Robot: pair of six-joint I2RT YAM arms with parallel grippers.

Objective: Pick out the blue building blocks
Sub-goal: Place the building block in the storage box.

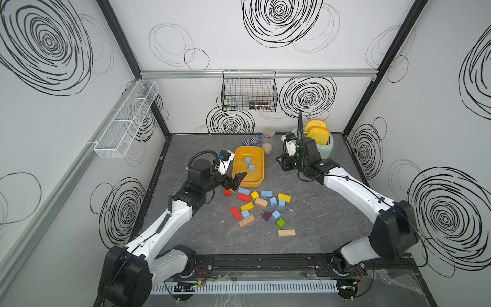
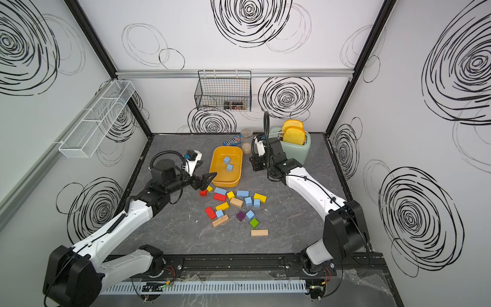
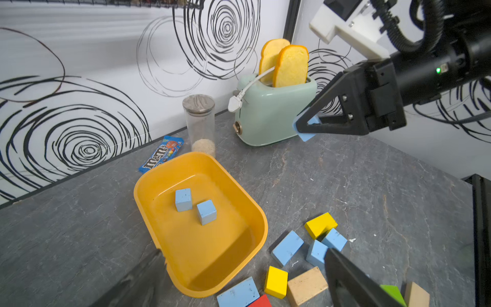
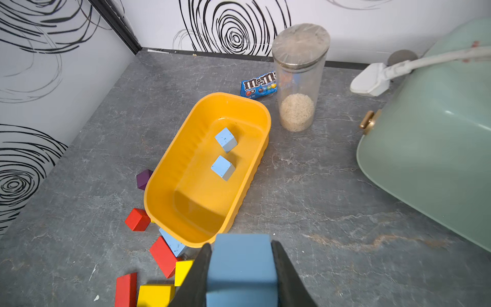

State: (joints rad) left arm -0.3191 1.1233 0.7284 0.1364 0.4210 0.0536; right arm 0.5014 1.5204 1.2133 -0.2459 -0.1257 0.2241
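The held blue block, a cube, is clamped between the jaws of the right gripper and raised off the table. The yellow tray lies to the robot's left of that gripper, just beside it and not under it. The tray's long axis runs from the robot toward the back wall, so I judge that a short sideways carry would bring the cube over the tray's long right rim.

2 blue blocks already lie in the tray, the far cube and the near cube, close together but apart.

6 more lie on the table on the robot's side of the tray, mixed with red, yellow, purple, green and plain wood blocks:
- the first blue brick, just beside the tray's near end
- the second blue brick
- the paired cubes, side by side
- the lone cube
- the last cube

The left gripper is spread wide and holds nothing. It hangs at the tray's near left corner, nearer to that pile than the right gripper is.

The grey stone-patterned table is flat. The toaster stands behind the right gripper. The jar and the candy packet sit past the tray's far end. Nothing stands between the held cube and the tray.
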